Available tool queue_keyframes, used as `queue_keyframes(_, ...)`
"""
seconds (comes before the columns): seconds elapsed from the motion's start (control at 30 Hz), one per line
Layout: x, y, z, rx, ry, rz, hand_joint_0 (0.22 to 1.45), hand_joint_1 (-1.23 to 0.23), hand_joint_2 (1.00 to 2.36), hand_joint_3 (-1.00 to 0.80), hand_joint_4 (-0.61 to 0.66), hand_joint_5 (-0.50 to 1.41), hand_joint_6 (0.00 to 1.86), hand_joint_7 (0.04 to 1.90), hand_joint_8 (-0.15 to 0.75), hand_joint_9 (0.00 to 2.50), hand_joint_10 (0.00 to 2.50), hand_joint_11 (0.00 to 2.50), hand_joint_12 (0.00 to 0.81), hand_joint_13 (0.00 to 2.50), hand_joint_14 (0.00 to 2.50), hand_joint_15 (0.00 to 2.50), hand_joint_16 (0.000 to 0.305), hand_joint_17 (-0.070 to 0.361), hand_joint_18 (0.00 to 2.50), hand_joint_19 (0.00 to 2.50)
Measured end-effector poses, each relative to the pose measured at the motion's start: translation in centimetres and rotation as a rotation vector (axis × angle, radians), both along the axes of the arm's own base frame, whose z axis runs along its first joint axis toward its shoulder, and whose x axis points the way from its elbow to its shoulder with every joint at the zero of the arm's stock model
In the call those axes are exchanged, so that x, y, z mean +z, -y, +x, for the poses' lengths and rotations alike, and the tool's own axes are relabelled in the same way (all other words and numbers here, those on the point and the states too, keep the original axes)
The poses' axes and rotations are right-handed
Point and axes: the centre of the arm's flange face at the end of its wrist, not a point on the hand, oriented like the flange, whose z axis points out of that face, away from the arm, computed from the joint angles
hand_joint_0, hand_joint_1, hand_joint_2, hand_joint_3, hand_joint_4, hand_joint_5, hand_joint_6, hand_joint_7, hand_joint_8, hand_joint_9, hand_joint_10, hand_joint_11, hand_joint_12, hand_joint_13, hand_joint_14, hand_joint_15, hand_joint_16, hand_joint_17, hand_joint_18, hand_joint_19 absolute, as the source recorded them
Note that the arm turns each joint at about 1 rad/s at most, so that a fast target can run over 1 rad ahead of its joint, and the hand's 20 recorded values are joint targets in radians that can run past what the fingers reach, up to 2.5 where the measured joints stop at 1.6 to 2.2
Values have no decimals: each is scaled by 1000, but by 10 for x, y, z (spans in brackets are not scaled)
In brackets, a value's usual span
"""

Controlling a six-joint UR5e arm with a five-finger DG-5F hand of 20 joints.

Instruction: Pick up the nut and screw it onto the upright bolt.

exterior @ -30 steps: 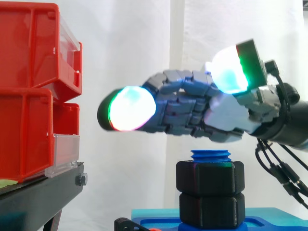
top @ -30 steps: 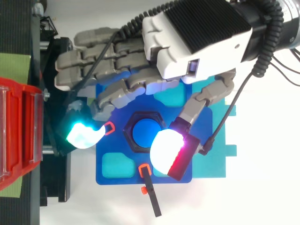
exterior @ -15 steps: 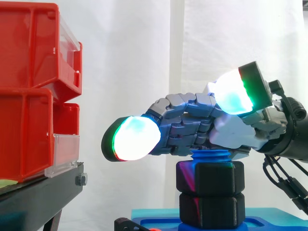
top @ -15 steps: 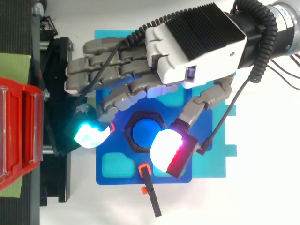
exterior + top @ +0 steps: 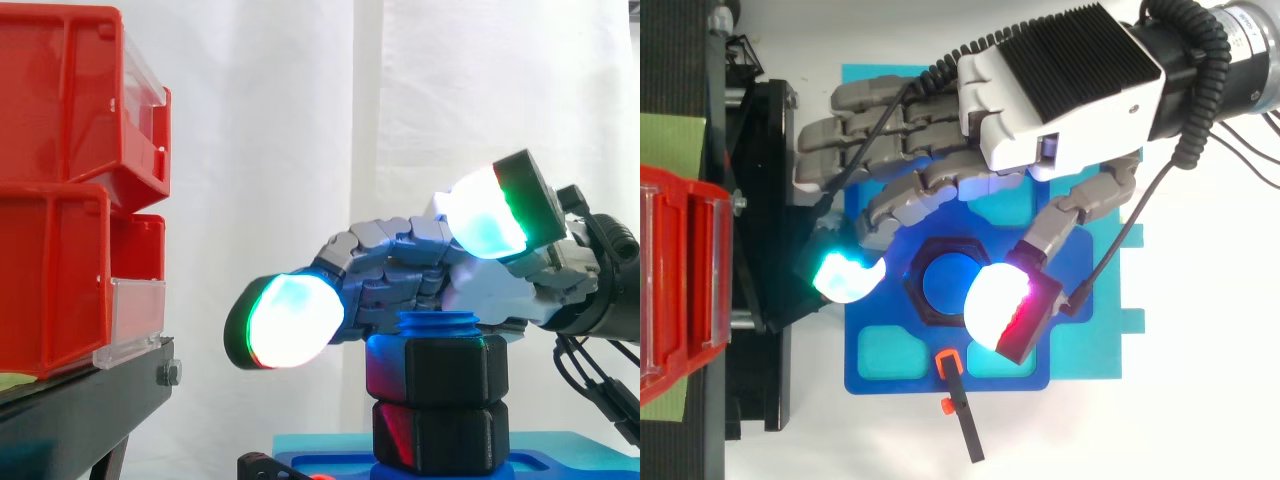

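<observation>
The hand (image 5: 1060,90) sits low over the bolt (image 5: 437,324), fingers (image 5: 855,160) apart and nearly straight, gripping nothing. The nut (image 5: 436,373) sits on the bolt above a second nut (image 5: 434,437), mid-plate (image 5: 880,380).

The work is seen close and level from the side, and from directly above. Shared by the 2 views are the bolt (image 5: 437,322), hand (image 5: 1060,75) and red bins (image 5: 60,200).
</observation>
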Motion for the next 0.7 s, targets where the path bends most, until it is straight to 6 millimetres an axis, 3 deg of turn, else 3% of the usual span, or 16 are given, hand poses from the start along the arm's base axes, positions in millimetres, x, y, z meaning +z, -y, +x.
queue_keyframes(0.23,-3,0,-2,0,-26,1,462,-193,1000,-500,179,-198,502,773,236,283,0,0,282,266,0,0,28,62,0,0)
queue_keyframes(0.7,-2,0,-2,0,-23,3,488,-229,1000,-500,283,-135,503,1144,256,478,0,0,221,420,0,0,17,37,117,0)
